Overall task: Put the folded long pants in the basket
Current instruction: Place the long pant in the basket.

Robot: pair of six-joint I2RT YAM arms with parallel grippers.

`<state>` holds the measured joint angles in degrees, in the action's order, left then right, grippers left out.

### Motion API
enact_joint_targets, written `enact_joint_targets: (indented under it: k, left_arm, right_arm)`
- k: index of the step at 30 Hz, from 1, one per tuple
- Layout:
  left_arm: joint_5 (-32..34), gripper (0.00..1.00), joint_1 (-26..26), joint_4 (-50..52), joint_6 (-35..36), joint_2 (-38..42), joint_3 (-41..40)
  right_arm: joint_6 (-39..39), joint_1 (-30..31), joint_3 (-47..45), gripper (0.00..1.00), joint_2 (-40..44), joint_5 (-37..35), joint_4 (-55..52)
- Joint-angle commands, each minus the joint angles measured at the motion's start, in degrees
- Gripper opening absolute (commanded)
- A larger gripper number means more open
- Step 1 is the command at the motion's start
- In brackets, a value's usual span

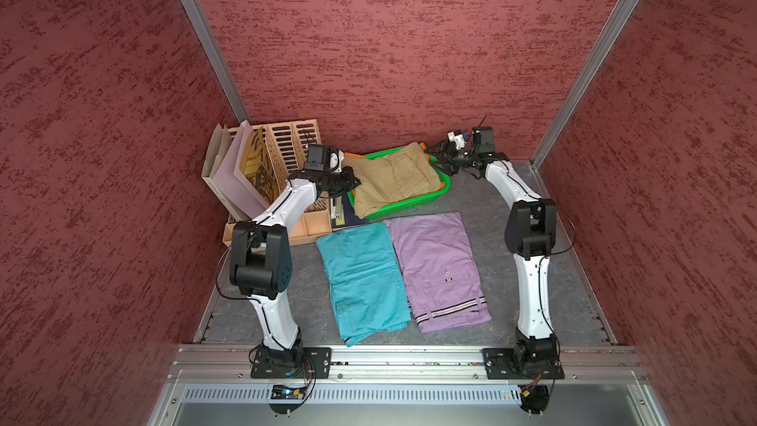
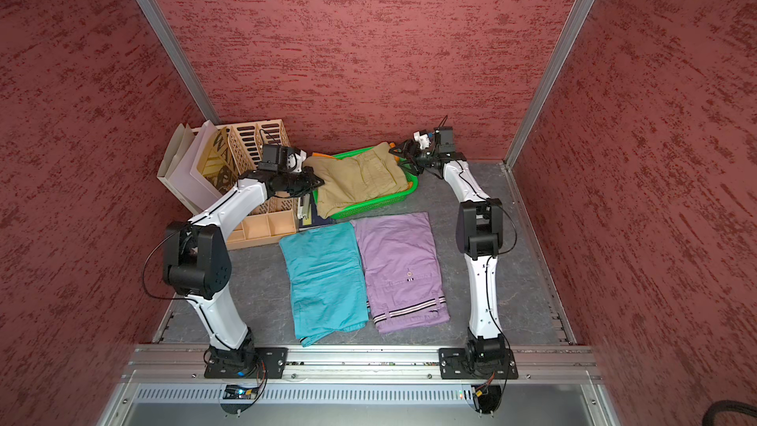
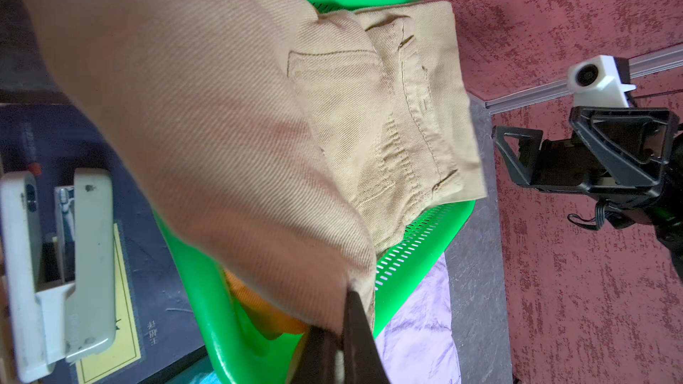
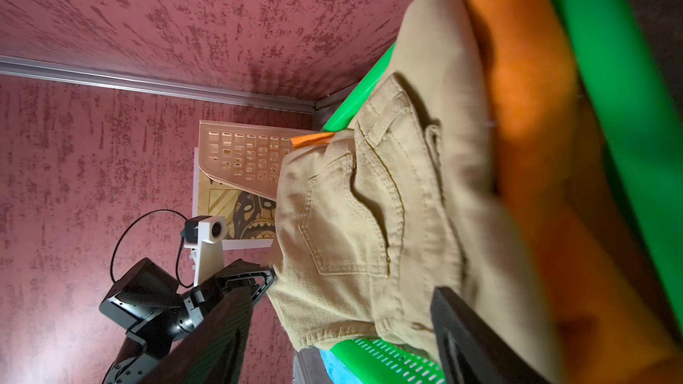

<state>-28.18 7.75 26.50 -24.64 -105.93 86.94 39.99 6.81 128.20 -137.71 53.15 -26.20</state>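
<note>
Left gripper (image 1: 353,183) is clamped on the khaki pants (image 1: 393,178), which lie over orange pants (image 4: 528,105) in the basket (image 1: 409,204); right gripper (image 1: 440,156) gapes empty beside them; teal pants (image 1: 362,280) and lilac pants (image 1: 438,268) lie on the table

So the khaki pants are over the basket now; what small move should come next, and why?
Probably open the left pincer: it is shut on a corner of the khaki pants, which already lie on the orange pants in the green basket. The right pincer stands open beside them. Teal pants and lilac pants wait on the table.
</note>
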Motion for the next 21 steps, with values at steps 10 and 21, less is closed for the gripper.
enact_joint_targets:
  k: [10,21]
  left_arm:
    - [-0.87,0.0,-1.01,-0.75,1.02,-0.37,1.44]
    - [-1.07,0.0,-1.16,-0.64,1.35,-0.38,1.4]
  right_arm:
    - [-23.08,4.2,13.21,0.81,-4.81,-24.86,-27.22]
    - [-24.25,4.34,12.95,0.71,-6.19,-30.11,-17.09]
